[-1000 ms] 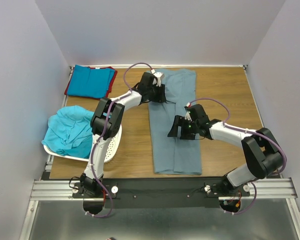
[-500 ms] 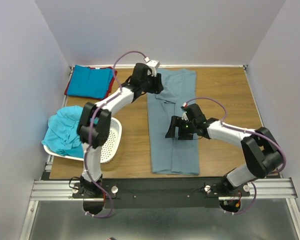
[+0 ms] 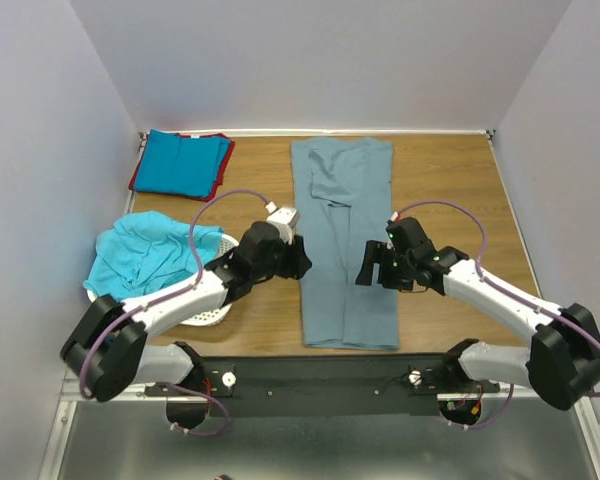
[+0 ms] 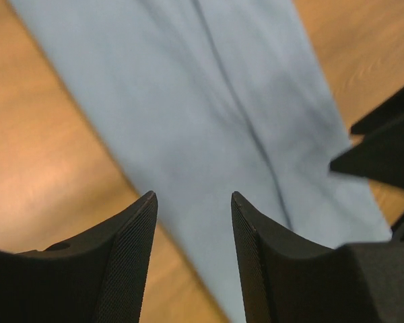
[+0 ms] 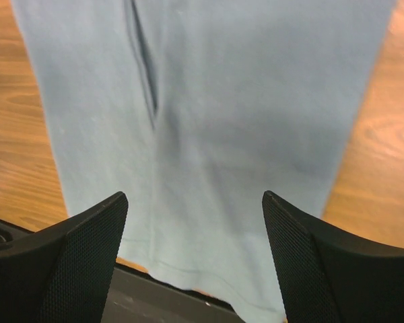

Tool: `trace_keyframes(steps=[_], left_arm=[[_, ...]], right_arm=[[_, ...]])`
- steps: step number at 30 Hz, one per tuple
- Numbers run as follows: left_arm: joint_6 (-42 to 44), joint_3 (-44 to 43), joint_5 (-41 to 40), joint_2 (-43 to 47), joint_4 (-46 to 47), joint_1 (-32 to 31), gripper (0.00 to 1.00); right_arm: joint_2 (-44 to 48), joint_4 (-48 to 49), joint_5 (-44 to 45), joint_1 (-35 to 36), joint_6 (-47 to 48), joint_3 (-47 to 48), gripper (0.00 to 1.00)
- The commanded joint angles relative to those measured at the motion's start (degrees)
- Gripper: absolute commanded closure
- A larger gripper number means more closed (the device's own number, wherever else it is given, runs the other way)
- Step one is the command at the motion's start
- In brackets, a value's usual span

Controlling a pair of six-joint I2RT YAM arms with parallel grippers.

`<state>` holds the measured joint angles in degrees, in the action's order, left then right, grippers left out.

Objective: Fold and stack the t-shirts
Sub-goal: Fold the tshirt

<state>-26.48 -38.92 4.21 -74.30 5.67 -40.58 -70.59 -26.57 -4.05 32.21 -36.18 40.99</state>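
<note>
Across the middle of the table (image 3: pixel 450 190), the grey-blue trousers lie flat, folded into a long strip that runs from the far edge at the top of the frame down to the near edge. Left fingers (image 3: pixel 298 260) hover at the strip's left edge, a little below mid-frame. They stand apart with nothing between them, and the left wrist view shows cloth and bare wood under the gap. Right fingers (image 3: pixel 366 268) hang over the strip's right half at about the same level, spread wide and empty. The right wrist view looks down on the trousers' lower hem and a dark crease running up from it.

At upper left, a blue shirt (image 3: pixel 180 162) lies folded on a red shirt (image 3: pixel 226 158), which shows only as a thin border. At mid left, a turquoise shirt (image 3: pixel 130 262) sits bunched in a white basket (image 3: pixel 220 247), spilling over its left rim.
</note>
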Motion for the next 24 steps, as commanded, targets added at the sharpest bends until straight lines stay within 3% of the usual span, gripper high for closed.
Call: trace_keyframes(steps=[1,8,24], left_arm=[[-6.72,5.58,-3.68,10.46,-2.41,-4.05,0.45],[-13.5,10.88,-2.89,16.29,-7.69,-10.48,0.47],[-21.15,14.3,-1.84,13.14,-10.86,-21.29,0.48]], right_arm=[[5.36,-10.68,3.44,0.49,-3.09,-4.24,0.16],[9.94,-16.84,3.08,3.21,-8.11,-5.75,0.23],[17.67,-27.66,0.37,5.58,-14.7,-10.84,0.34]])
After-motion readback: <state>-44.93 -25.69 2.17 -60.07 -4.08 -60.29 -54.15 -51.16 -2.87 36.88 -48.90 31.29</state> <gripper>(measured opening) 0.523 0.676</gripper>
